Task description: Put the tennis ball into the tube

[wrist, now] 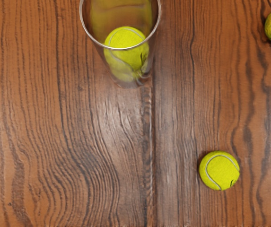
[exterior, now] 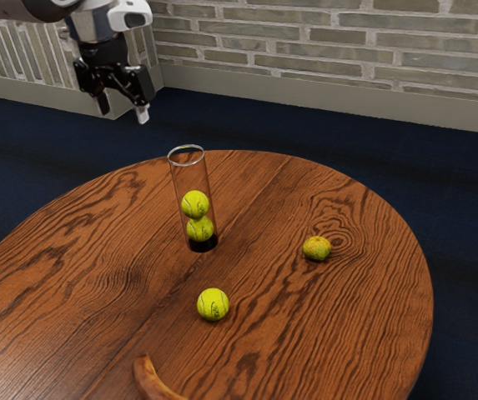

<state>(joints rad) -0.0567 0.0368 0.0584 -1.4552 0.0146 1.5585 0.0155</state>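
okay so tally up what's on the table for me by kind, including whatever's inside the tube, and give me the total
Tennis balls: 3
Tube: 1
Banana: 1
Round fruit: 1
Total: 6

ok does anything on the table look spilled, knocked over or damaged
Nothing stands out. The clear tube stands upright with two tennis balls stacked inside, and the loose tennis ball and citrus fruit rest on the tabletop, with no spill or breakage showing.
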